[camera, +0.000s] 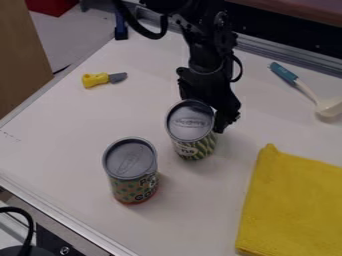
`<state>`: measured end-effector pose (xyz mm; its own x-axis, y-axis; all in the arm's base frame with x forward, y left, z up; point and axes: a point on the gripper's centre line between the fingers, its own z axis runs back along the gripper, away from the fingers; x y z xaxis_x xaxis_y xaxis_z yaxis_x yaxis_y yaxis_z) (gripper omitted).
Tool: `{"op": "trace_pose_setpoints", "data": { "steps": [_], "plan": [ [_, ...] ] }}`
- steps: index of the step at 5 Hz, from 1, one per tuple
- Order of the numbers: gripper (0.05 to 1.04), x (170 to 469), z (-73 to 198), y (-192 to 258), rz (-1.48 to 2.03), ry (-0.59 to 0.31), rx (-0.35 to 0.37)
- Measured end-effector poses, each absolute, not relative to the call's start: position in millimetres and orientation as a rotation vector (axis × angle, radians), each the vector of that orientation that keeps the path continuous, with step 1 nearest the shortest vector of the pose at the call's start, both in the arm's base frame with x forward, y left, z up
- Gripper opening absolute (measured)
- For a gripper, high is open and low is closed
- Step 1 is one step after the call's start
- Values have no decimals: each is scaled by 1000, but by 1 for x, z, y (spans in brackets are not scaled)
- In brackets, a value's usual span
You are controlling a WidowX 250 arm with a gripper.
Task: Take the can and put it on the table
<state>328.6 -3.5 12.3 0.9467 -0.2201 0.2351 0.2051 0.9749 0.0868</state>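
in the camera view, the black arm comes in from 12 o'clock and the gripper [224, 120] hangs low beside the striped can [190, 122], on that can's 2 o'clock side. i can't tell from here how wide or narrow the gripper stands, nor whether it has a hold on the can. the striped can, with its grey lid and wavy green and pale label, is tilted toward the camera near the middle of the view, over the white table [60, 125]; whether its base touches the tabletop is not clear. toward 8 o'clock from it, and apart from it, is can number 2, the dotted can [130, 162], upright on the table with a grey lid and a reddish bottom rim. out between 10 and 11 o'clock lies a small knife [105, 79], yellow in the handle and grey in the blade, the blade pointing to about 3 o'clock. around 2 o'clock is a utensil with a teal handle [284, 73], its cream head lying toward 3 o'clock at the edge of the view. a yellow cloth [294, 210] lies spread between 4 and 5 o'clock. past the table's edge, a brown panel [20, 60] stands at 10 o'clock, a red object [52, 6] is at 11 o'clock, and a black cable [30, 225] curves at 8 o'clock.
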Motion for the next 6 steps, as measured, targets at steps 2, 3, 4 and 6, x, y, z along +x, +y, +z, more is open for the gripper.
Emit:
{"op": "trace_pose_setpoints", "data": {
  "steps": [2, 3, 4, 6],
  "plan": [
    [999, 306, 6, -5, -248, -225, 77],
    [999, 308, 12, -5, -226, -260, 77],
    [999, 321, 18, -4, -177, -336, 103],
    [999, 343, 31, -5, -121, -390, 99]
  ]
}}
